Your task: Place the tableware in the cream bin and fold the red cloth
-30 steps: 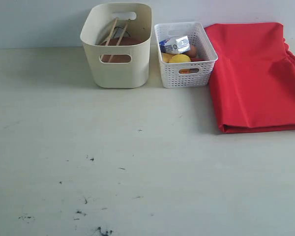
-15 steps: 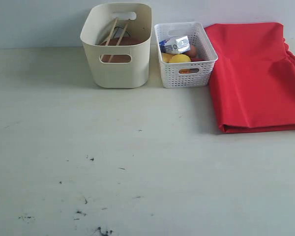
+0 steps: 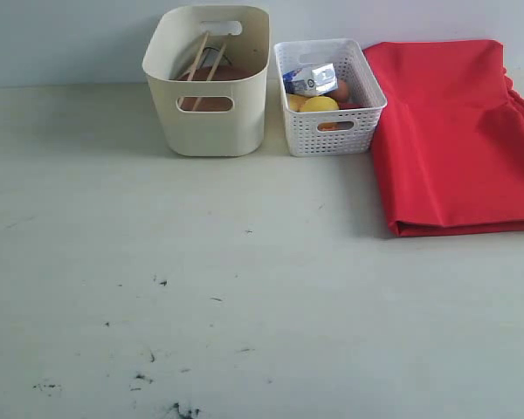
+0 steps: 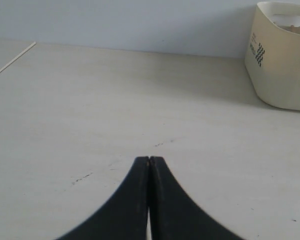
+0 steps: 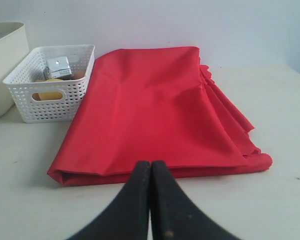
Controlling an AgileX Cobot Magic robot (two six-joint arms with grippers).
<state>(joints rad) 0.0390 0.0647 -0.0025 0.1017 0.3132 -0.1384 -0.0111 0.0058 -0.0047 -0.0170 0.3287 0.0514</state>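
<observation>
The cream bin stands at the back of the table and holds two wooden chopsticks leaning over a round brown plate; other tableware is hidden inside. The red cloth lies folded at the back right. In the right wrist view the red cloth is just beyond my right gripper, which is shut and empty. My left gripper is shut and empty over bare table, with the cream bin far off to one side. Neither gripper shows in the exterior view.
A white lattice basket with a milk carton, a lemon and other food stands between bin and cloth. The white lattice basket also appears in the right wrist view. Dark scuff marks dot the table's front.
</observation>
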